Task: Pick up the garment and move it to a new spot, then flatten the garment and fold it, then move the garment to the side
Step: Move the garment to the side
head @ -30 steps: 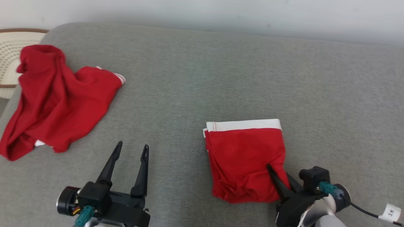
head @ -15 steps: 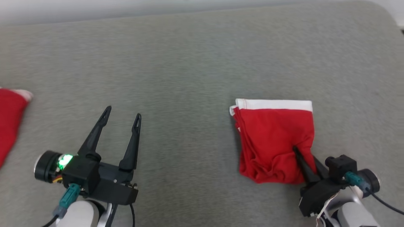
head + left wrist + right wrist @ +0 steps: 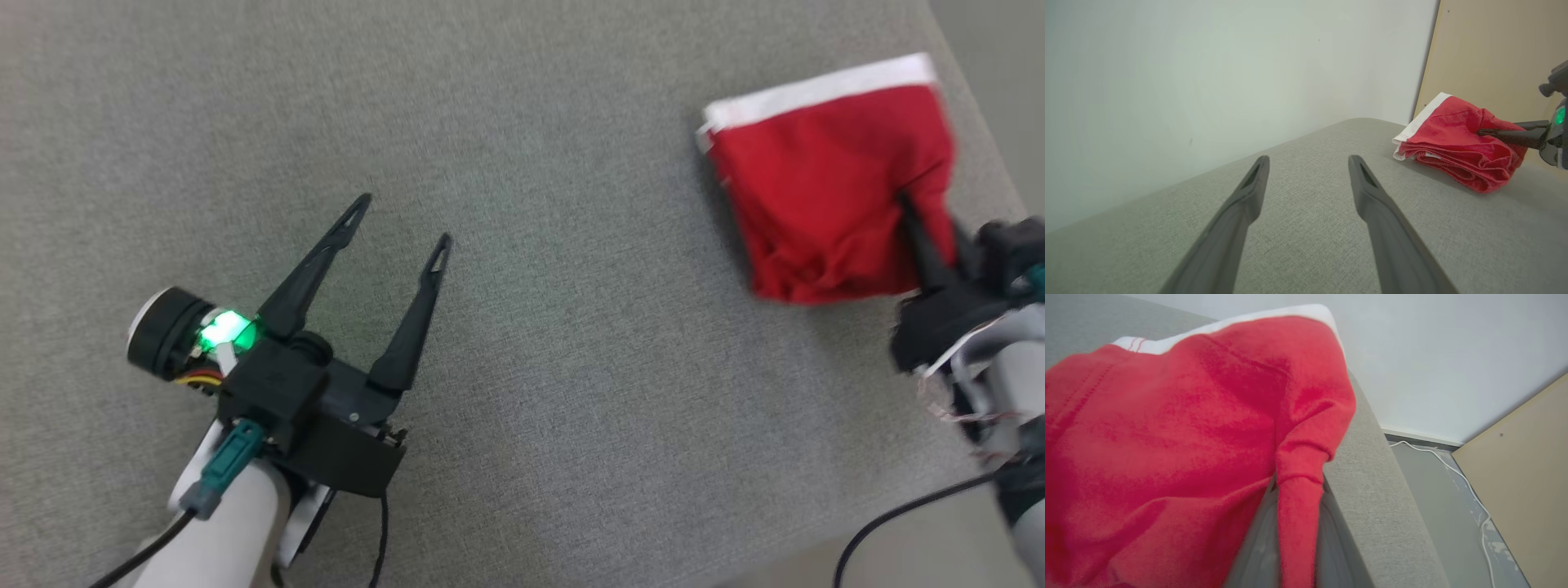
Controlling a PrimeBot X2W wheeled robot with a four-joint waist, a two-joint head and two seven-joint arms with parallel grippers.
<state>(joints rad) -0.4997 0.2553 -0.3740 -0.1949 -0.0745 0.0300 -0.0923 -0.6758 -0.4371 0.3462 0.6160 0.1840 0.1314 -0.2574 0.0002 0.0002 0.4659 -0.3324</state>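
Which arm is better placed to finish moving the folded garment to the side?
Right. The right gripper is shut on the red garment, close to the right edge of the cushion. The left gripper is open, empty and well apart from the garment, over bare cushion.

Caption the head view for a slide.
Right gripper pinches the folded red garment near the edge of the grey cushion; left gripper hangs open.

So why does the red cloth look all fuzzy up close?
Right wrist view: the red garment sits so near the camera that it is soft and out of focus. Head view: the right gripper and the garment's edges look smeared. Left wrist view: sharp, but the left gripper looks stretched by the wide lens.
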